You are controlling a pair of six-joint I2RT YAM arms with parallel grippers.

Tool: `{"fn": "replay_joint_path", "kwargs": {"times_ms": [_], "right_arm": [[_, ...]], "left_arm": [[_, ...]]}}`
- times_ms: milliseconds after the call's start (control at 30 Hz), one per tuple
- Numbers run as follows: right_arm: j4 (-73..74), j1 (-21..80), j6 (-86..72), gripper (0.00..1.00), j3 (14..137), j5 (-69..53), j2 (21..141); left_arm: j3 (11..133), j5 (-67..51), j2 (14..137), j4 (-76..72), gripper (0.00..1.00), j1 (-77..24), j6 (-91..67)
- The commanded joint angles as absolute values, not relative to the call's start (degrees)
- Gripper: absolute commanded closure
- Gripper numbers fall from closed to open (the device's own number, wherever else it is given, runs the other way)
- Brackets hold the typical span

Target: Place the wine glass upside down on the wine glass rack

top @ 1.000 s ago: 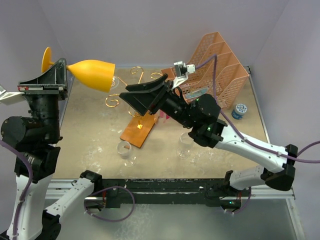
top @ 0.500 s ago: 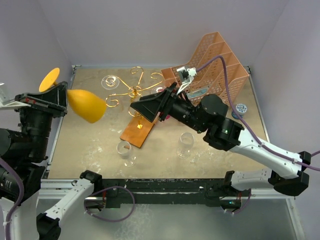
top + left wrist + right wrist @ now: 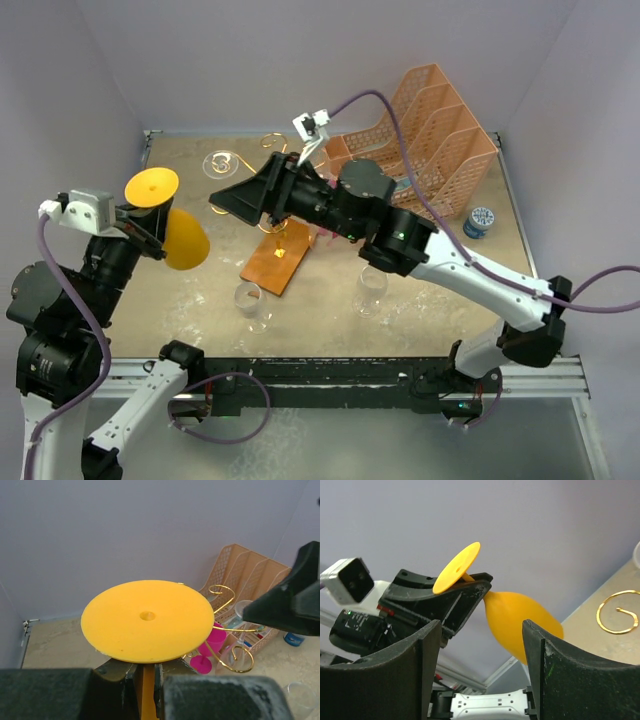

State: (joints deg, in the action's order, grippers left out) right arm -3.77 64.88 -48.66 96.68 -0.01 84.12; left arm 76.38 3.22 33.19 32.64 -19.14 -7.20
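My left gripper (image 3: 148,228) is shut on the stem of the yellow wine glass (image 3: 183,240). It holds the glass in the air over the table's left side, foot (image 3: 152,187) up and bowl down and tilted. In the left wrist view the stem (image 3: 144,687) sits between the fingers under the round foot (image 3: 147,620). My right gripper (image 3: 232,197) is open and empty, pointing left at the glass; the bowl (image 3: 520,620) shows between its jaws, apart from them. The gold wine glass rack (image 3: 234,652) is mostly hidden behind the right arm; its copper-brown base (image 3: 278,258) shows.
A peach mesh organiser (image 3: 430,130) stands at the back right, with a small blue-and-white jar (image 3: 481,220) beside it. Two clear glasses (image 3: 250,300) (image 3: 372,288) stand near the front. Another clear glass (image 3: 222,163) is at the back left. A pink glass sits by the rack.
My left arm came down and turned the yellow glass from lying sideways to foot up, bowl down. My right arm swung left and its open gripper now faces the glass.
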Motion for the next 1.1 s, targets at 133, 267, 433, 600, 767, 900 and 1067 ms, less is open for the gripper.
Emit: {"fn": "replay_joint_path", "kwargs": {"times_ms": [133, 267, 433, 600, 767, 900, 1067], "right_arm": [[-9.0, 65.1, -61.1, 0.35, 103.6, -3.0, 91.6], [-13.0, 65.1, -65.8, 0.40, 101.6, -4.4, 92.5], [-15.9, 65.1, -68.3, 0.45, 97.9, -3.9, 91.4], [-13.4, 65.1, -68.8, 0.46, 98.7, -2.7, 91.4], [-10.0, 65.1, -69.7, 0.56, 101.4, -1.8, 93.6], [-7.7, 65.1, -69.7, 0.64, 103.8, -2.3, 95.4], [-5.4, 65.1, -69.9, 0.72, 106.7, -2.7, 97.1]], "left_arm": [[71.0, -3.1, 30.5, 26.8, 1.00, -18.9, 0.9], [68.9, -2.6, 29.4, 26.0, 1.00, -18.9, 2.5], [67.9, -2.4, 28.7, 26.0, 1.00, -18.8, 3.5], [67.7, -2.5, 28.5, 26.7, 1.00, -18.8, 4.0], [67.4, -5.1, 28.2, 27.1, 1.00, -18.9, 5.9], [67.7, -6.7, 28.0, 28.0, 0.98, -18.8, 7.7], [68.3, -7.4, 27.8, 29.5, 0.96, -18.9, 9.5]]}}
